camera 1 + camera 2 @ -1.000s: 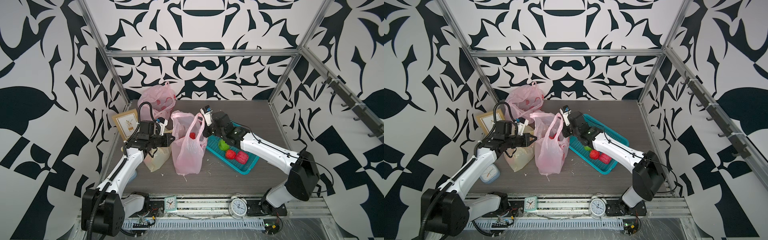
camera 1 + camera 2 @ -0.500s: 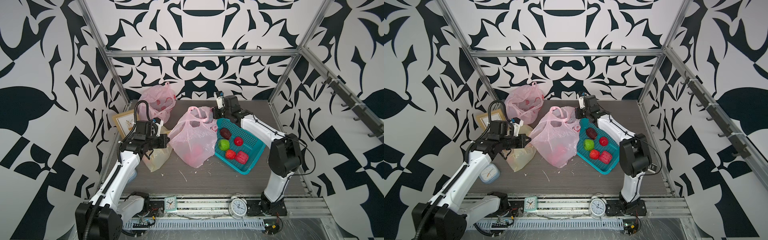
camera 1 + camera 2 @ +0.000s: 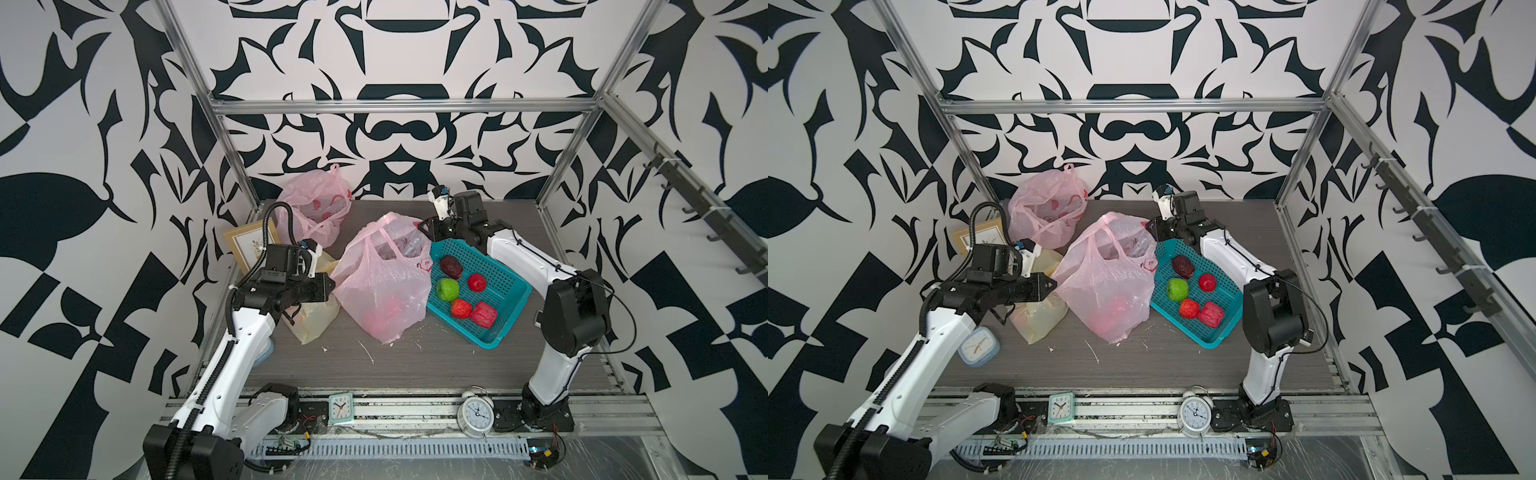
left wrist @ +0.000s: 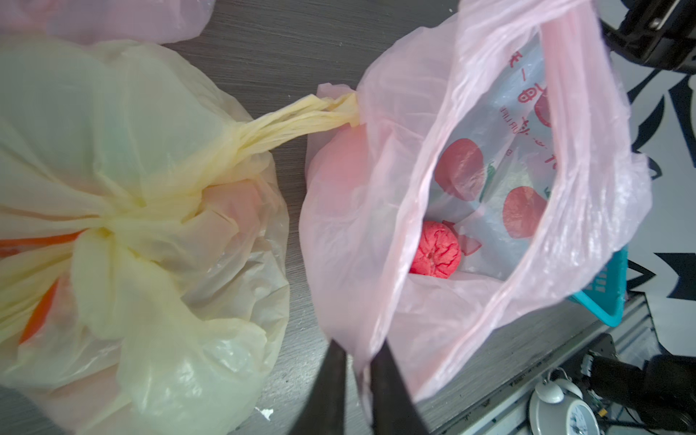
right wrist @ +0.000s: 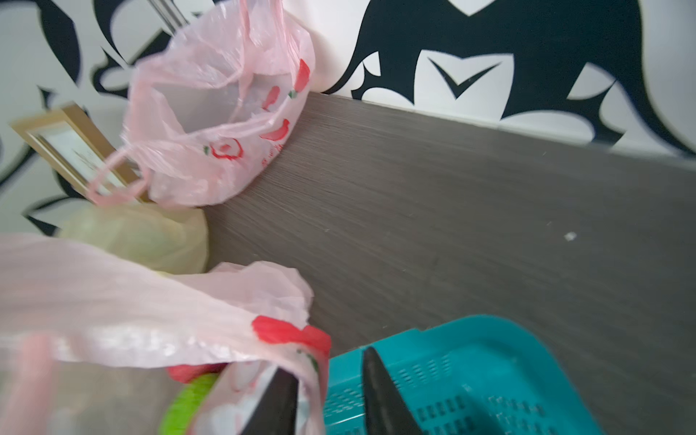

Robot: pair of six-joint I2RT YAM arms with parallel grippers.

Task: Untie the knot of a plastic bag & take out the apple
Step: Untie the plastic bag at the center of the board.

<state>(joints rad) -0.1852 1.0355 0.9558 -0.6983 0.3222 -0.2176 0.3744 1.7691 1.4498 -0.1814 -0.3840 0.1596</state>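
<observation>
Left pincer (image 4: 357,348), slightly parted, straddles the rim of the pink plastic bag (image 4: 339,226), lower centre; right pincer (image 5: 325,365) gapes by the teal mesh basket (image 5: 489,357).

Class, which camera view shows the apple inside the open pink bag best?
Left wrist view: it looks through the bag's open mouth onto the apple. Both top views show it only as a red blur through plastic. The right wrist view shows only the bag's outside.

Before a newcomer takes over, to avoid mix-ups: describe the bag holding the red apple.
Find the teal basket. The pink bag against it is the one. It gapes open, unlike the knotted yellow bag beside it; another pink bag sits farther back.
</observation>
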